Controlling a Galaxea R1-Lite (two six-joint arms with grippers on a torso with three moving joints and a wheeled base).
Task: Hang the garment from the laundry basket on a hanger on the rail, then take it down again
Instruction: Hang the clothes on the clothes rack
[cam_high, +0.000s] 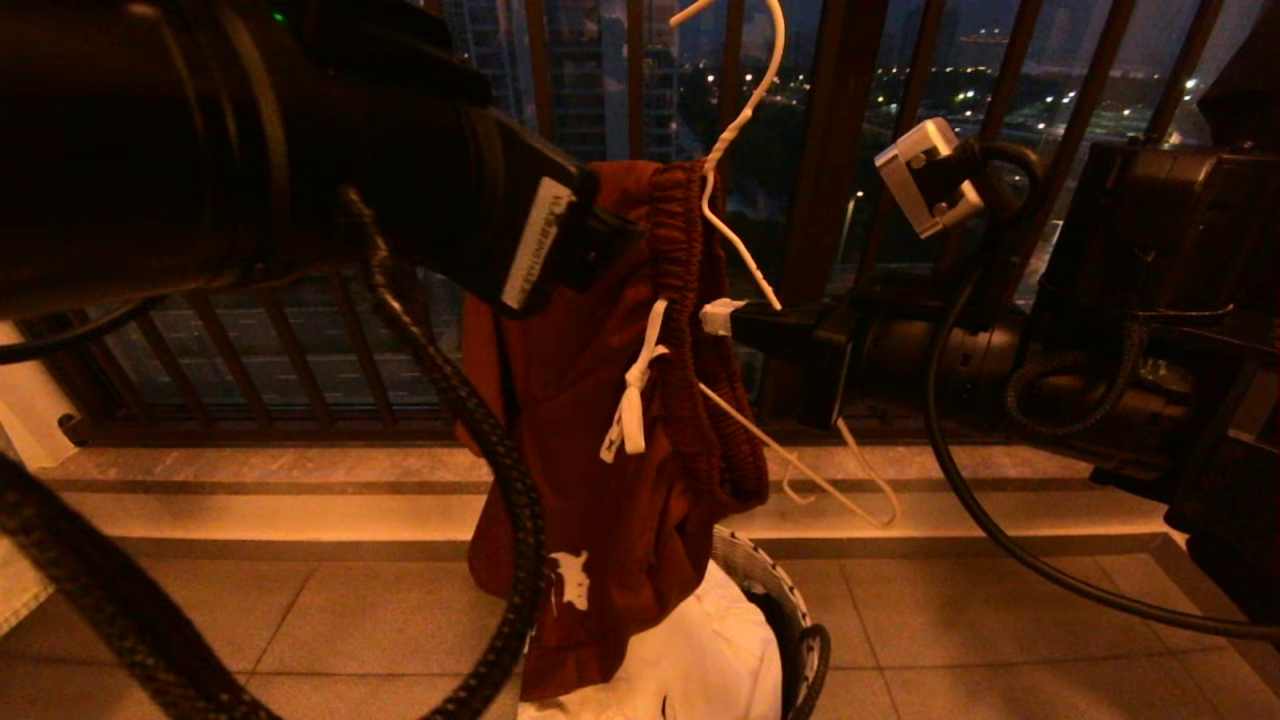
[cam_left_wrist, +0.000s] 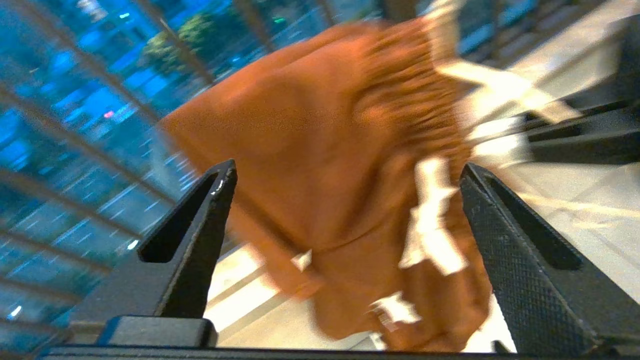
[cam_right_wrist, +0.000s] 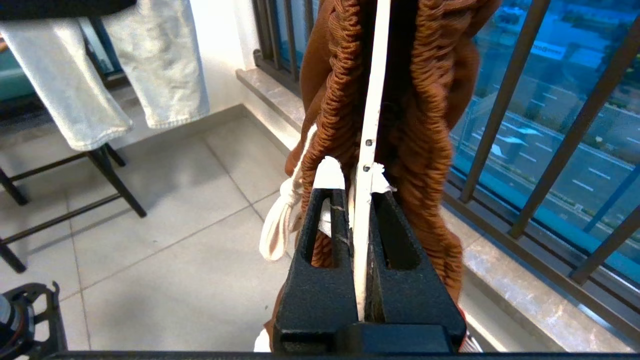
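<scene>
Shorts, rust-brown, hang draped on the white wire hanger above the laundry basket, gathered waistband bunched along the wire, white drawstring dangling. Dark barred railing stands behind. Left gripper faces the cloth, fingers spread wide, grasping nothing. Right gripper is clenched on the hanger wire at the waistband. Pale jeans hang off to one side.

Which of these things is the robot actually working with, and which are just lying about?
In use:
- rust-brown shorts
- white wire hanger, pinched by the right gripper
- left gripper, fingers open

Lying about:
- laundry basket
- pale jeans
- dark railing
- white cloth in the basket
</scene>
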